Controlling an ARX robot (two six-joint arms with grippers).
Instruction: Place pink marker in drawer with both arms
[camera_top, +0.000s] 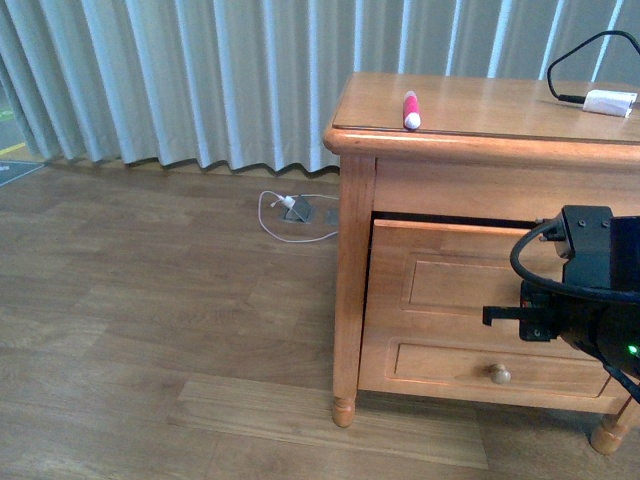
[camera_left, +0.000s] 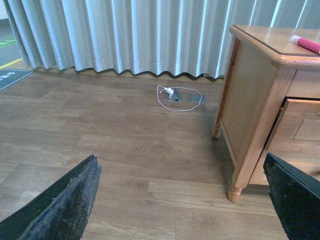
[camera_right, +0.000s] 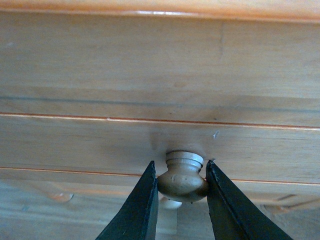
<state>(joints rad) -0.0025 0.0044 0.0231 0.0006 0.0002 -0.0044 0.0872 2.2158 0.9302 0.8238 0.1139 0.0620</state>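
Note:
The pink marker (camera_top: 410, 109) lies on the cabinet top near its front left corner; its end also shows in the left wrist view (camera_left: 305, 44). The taller drawer (camera_top: 450, 275) is pulled out a little, a dark gap above its front. My right arm (camera_top: 585, 290) stands before it. In the right wrist view my right gripper (camera_right: 181, 181) is shut on the drawer's round wooden knob (camera_right: 183, 176). My left gripper (camera_left: 182, 200) is open and empty over the floor, left of the cabinet.
A white charger plug (camera_top: 610, 102) with black cable lies at the cabinet top's right. The shallower drawer's small knob (camera_top: 499, 374) is below. A white cord and floor socket (camera_top: 297, 212) lie by the curtain. The cabinet leg (camera_left: 235, 192) is near my left gripper.

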